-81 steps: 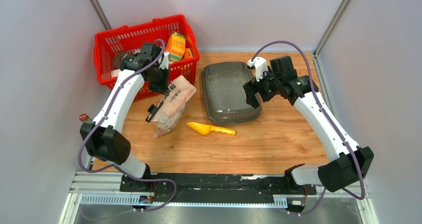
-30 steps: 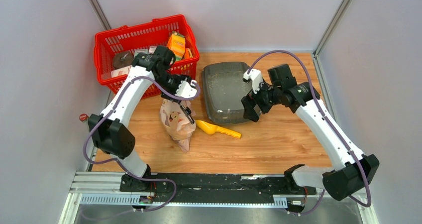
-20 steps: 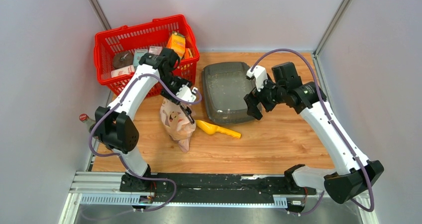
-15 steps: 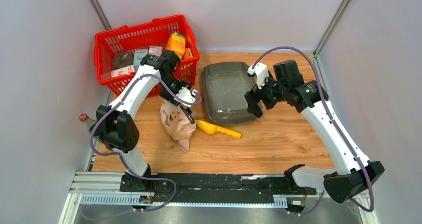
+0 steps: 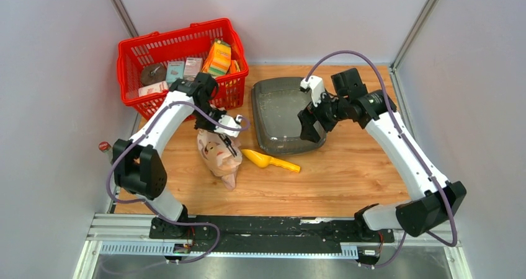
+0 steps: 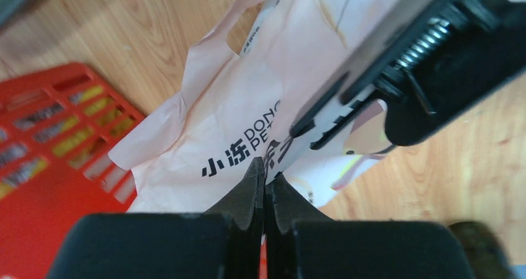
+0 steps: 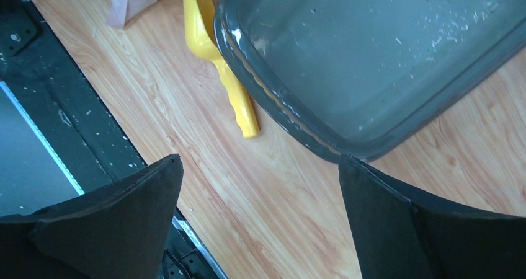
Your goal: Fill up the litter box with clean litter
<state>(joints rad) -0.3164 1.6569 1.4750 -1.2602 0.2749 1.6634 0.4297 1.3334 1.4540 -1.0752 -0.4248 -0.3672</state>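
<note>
Black fingers of the left hand (image 6: 264, 170) are pinched tight on the creased top fold of one pale paper bag (image 6: 236, 124). Only the left wrist view shows the bag's black lettering; a sprung black clip (image 6: 428, 62) shows from above too. The right hand (image 7: 259, 161) gapes wide, gripping nothing, above the near rim of the single litter box (image 7: 384, 62), a smooth grey translucent tray on the wooden counter (image 7: 298, 211), holding only pale specks. One glossy yellow scoop (image 7: 232, 93) lies just beside it, and one red mesh basket (image 5: 175, 32) stands behind the bag
</note>
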